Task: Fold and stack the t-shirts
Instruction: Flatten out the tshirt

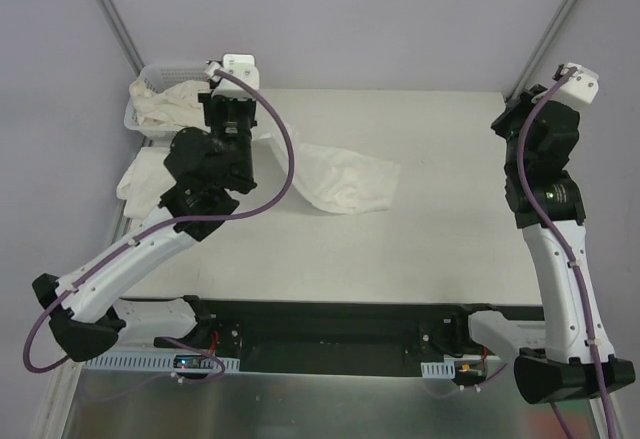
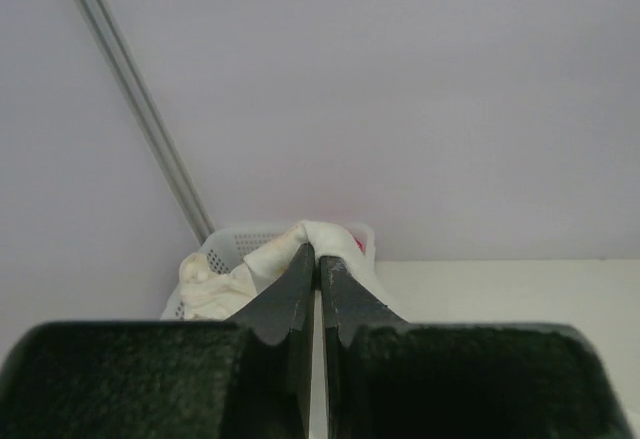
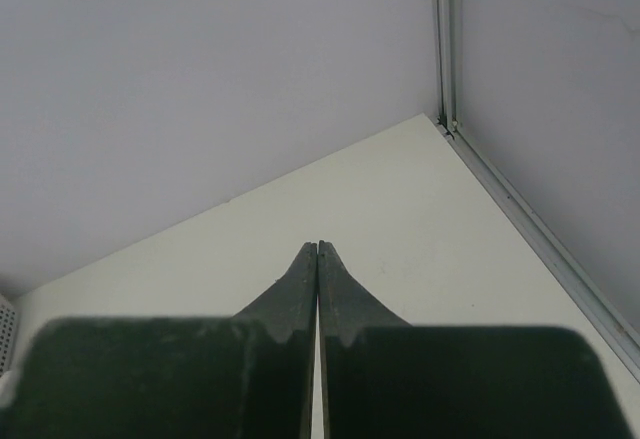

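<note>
Left gripper (image 2: pixel 318 254) clamping crumpled cream cotton t-shirt (image 1: pixel 345 184), trailing from upper left toward centre. More cream shirts (image 1: pixel 172 105) sitting in white plastic lattice basket (image 1: pixel 158 72). Right gripper (image 3: pixel 318 251) hovering clenched, empty, right side.

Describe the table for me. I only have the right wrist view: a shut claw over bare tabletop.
Observer: One crumpled shirt hangs from the raised left claw toward the table's middle, far from your right claw.
Operator: Report on the left arm.
Observer: Its left claw is shut and points at a white basket in the far left corner, heaped with other shirts. It pinches the crumpled shirt.
</note>
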Controlling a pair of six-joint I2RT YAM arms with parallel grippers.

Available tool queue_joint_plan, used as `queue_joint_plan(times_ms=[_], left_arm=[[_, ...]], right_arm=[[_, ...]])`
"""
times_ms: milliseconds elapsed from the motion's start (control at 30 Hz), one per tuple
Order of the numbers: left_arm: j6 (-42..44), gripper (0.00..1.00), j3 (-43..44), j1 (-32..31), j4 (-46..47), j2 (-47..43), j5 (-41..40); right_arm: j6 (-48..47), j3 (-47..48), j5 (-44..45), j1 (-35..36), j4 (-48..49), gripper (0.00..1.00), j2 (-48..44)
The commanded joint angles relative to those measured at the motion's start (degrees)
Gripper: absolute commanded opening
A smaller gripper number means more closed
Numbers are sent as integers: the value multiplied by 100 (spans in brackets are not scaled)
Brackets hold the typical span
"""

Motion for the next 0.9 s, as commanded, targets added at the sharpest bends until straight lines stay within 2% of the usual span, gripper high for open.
queue_joint_plan(times_ms=[0, 100, 200, 267, 333, 467, 700, 867], left_arm=[[366, 0, 97, -179, 296, -449, -67], [226, 0, -140, -214, 296, -615, -111], [32, 0, -360, -223, 270, -686, -102], [23, 0, -378, -223, 261, -625, -120], [32, 0, -361, -223, 261, -590, -111], [128, 0, -325, -223, 357, -458, -120], [111, 0, -387, -214, 393, -379, -190], [129, 0, -580, -223, 524, -335, -331]], right_arm=[[102, -26, -521, 57, -230, 1, -410], [417, -342, -996, 110, -283, 1, -490], [769, -1044, -1541, 242, -20, 3, -473], [1060, -1492, -2057, 521, 270, 7, -124], [1149, -1634, -2069, 899, 305, 7, 272], [1140, -1644, -1991, 2128, 315, 9, 1405], [1298, -1547, -2298, 3028, 385, 17, 2093], [1403, -1775, -2526, 3501, 394, 20, 2147]])
